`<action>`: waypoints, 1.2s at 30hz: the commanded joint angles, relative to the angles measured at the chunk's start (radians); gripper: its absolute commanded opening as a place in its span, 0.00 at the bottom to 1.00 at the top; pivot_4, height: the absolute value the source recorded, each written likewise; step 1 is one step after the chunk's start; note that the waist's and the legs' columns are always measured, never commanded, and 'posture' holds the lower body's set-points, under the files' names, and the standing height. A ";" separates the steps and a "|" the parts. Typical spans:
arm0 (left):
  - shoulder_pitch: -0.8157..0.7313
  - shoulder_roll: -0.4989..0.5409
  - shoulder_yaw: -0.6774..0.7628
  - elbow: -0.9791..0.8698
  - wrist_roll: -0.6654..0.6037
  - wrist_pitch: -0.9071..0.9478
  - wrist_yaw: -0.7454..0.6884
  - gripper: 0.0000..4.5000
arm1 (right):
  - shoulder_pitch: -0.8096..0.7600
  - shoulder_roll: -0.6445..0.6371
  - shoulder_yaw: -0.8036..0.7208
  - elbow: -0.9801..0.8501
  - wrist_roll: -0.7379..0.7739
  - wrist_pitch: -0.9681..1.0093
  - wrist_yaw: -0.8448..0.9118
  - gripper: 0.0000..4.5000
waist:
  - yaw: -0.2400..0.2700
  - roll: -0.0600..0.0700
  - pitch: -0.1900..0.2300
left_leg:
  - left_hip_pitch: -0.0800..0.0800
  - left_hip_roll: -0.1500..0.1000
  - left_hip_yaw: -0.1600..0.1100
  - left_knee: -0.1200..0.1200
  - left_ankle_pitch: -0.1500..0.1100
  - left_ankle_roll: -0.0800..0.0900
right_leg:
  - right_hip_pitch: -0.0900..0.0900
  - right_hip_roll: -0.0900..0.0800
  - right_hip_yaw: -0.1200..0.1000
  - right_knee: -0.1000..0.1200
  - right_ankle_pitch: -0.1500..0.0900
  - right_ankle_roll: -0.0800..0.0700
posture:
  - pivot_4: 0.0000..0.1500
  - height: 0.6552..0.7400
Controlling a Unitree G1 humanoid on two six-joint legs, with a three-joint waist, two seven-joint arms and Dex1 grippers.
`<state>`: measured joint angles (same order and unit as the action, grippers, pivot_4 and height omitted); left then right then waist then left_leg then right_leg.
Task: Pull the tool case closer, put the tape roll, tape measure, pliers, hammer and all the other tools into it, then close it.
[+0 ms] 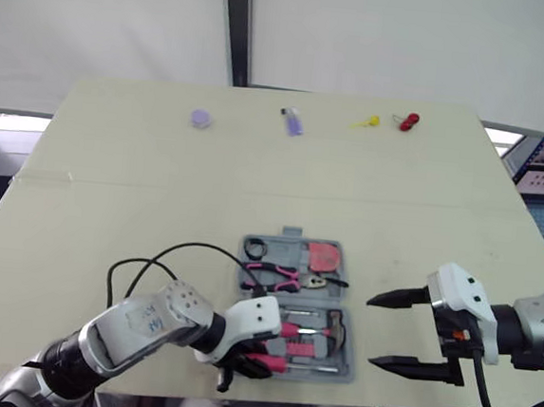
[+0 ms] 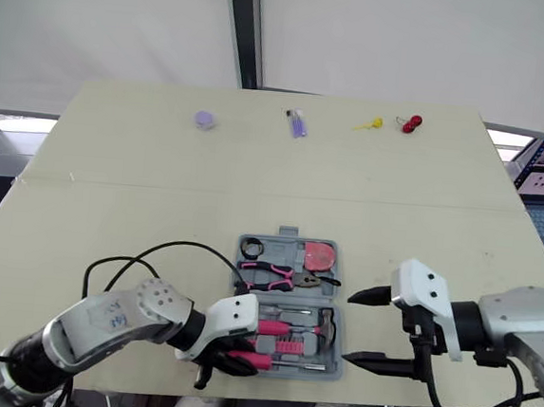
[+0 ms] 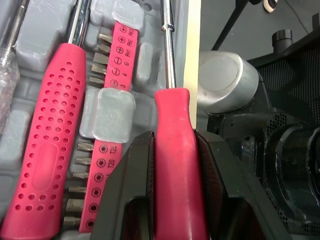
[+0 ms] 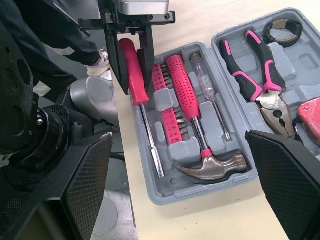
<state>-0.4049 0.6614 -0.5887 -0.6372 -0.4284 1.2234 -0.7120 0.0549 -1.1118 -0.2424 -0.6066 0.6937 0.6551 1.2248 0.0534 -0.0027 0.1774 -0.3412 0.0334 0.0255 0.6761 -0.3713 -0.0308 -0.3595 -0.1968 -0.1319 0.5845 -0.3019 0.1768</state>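
Trinkets [image 1: 292, 122] sit far back on the desk [image 1: 110, 199]. Left jaws clamp the screwdriver [image 3: 175, 150] at the tool case's [image 4: 162, 187] near edge; right jaws gape just beside it.

the tool case [image 4: 165, 192] is matt plastic; the screwdriver [image 3: 175, 150] handle is smooth plastic (its shaft shiny metal); the hammer [image 4: 212, 166] head is polished metal.

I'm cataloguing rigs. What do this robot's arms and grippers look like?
Both arms are silver-grey tubes ending in white wrist housings. The left arm carries a looping black cable and a small label; black cables hang below the right arm. The left gripper and right gripper each have two black tapering fingers.
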 commanded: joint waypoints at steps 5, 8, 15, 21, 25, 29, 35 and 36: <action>0.004 -0.013 -0.018 0.003 0.003 -0.024 0.013 0.16 | 0.004 -0.002 -0.027 -0.020 0.011 -0.013 0.002 1.00 | 0.000 0.000 0.000 | 0.000 0.000 0.000 0.000 0.000 0.000 | 0.000 0.000 0.000 0.000 0.000 0.000 | 1.00 1.00; -0.001 -0.024 -0.023 0.012 0.004 -0.028 0.019 0.16 | 0.004 -0.001 -0.028 -0.020 0.010 -0.013 0.001 1.00 | 0.000 0.000 0.000 | 0.000 0.000 0.000 0.000 0.000 0.000 | 0.000 0.000 0.000 0.000 0.000 0.000 | 1.00 1.00; -0.005 -0.036 -0.033 0.022 0.006 -0.032 0.026 0.16 | 0.009 0.001 -0.030 -0.019 0.009 -0.016 -0.001 1.00 | 0.000 0.000 0.000 | 0.000 0.000 0.000 0.001 0.000 0.000 | 0.000 0.000 0.000 0.000 0.000 0.000 | 1.00 1.00; -0.008 -0.034 -0.039 0.029 0.008 -0.036 0.026 0.16 | 0.008 0.003 -0.028 -0.018 0.008 -0.018 -0.003 1.00 | 0.000 0.000 0.000 | 0.000 0.000 0.000 0.001 0.000 0.000 | 0.000 0.000 0.000 0.000 0.000 0.000 | 1.00 1.00; -0.010 -0.033 -0.045 0.033 0.009 -0.042 0.026 0.16 | 0.006 0.005 -0.028 -0.017 0.009 -0.017 -0.005 1.00 | 0.000 0.000 0.000 | 0.000 0.000 0.000 0.001 0.000 0.000 | 0.000 0.000 0.000 0.000 0.000 0.000 | 1.00 1.00; -0.013 -0.039 -0.053 0.039 0.011 -0.047 0.029 0.16 | 0.007 0.005 -0.028 -0.019 0.010 -0.016 -0.008 1.00 | 0.000 0.000 0.000 | 0.000 0.000 0.000 0.001 0.000 0.000 | 0.000 0.000 0.000 0.000 0.000 0.000 | 1.00 1.00; -0.015 -0.043 -0.057 0.046 0.011 -0.053 0.031 0.16 | 0.006 0.005 -0.027 -0.019 0.009 -0.014 -0.011 1.00 | 0.000 0.000 0.000 | 0.000 0.000 0.000 0.001 0.000 0.000 | 0.000 0.000 0.000 0.000 0.000 0.000 | 1.00 1.00; -0.015 -0.043 -0.057 0.048 0.012 -0.054 0.031 0.16 | 0.006 0.005 -0.028 -0.019 0.008 -0.015 -0.012 1.00 | 0.000 0.000 0.000 | 0.000 0.000 0.000 0.001 0.000 0.000 | 0.000 0.000 0.000 0.000 0.000 0.000 | 1.00 1.00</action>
<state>-0.4157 0.6261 -0.6398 -0.5756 -0.4231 1.1861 -0.6799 0.0623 -1.1115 -0.2424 -0.6066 0.6926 0.6531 1.2206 0.0535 -0.0027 0.1774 -0.3415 0.0334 0.0253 0.6770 -0.3715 -0.0306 -0.3595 -0.1969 -0.1320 0.5848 -0.3019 0.1768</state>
